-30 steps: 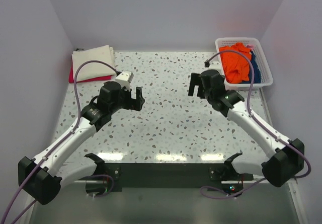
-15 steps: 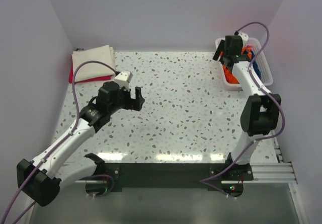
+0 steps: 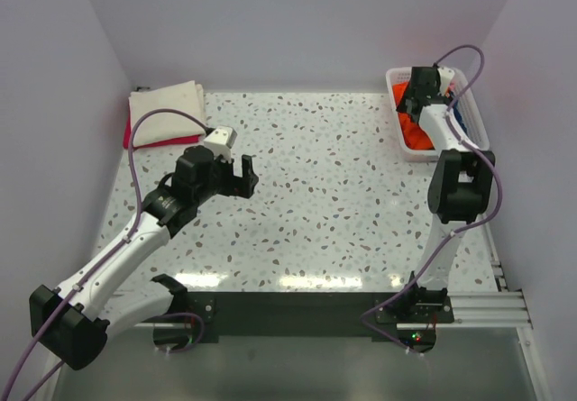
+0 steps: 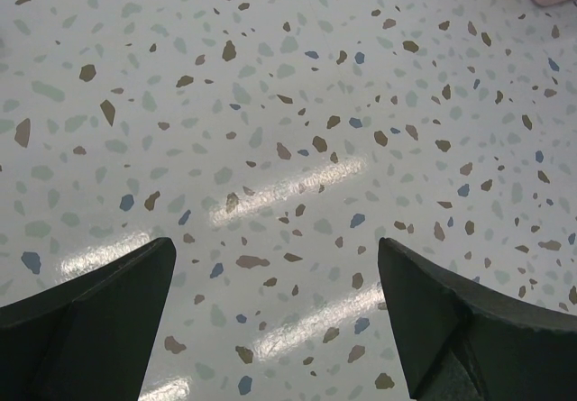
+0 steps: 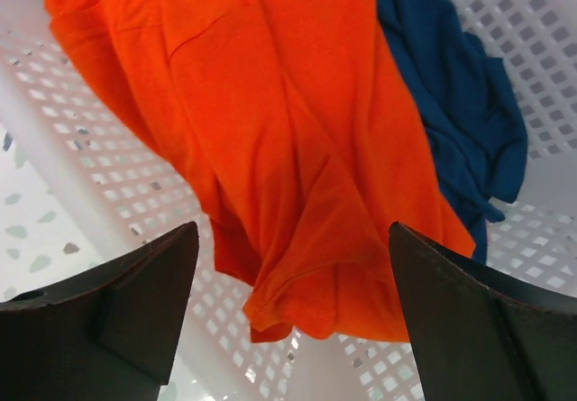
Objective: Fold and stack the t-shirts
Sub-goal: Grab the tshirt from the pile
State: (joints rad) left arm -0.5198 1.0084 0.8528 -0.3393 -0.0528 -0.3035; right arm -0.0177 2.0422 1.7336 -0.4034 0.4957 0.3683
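I have the right gripper (image 5: 293,239) spread wide above the orange shirt (image 5: 288,122), which lies crumpled in the far-right basket (image 3: 478,132) beside the navy shirt (image 5: 455,104). My left gripper (image 4: 275,248), also wide and holding nothing, hovers over the table (image 3: 315,203). The cream shirt (image 3: 167,113) lies folded on the red shirt (image 3: 185,140) at far left.

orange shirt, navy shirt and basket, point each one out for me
orange shirt (image 5: 270,131), right wrist view, middle of the cloth
navy shirt (image 5: 460,113), right wrist view, middle of the crumpled cloth
basket (image 5: 90,176), right wrist view, bare lattice wall left of the orange shirt
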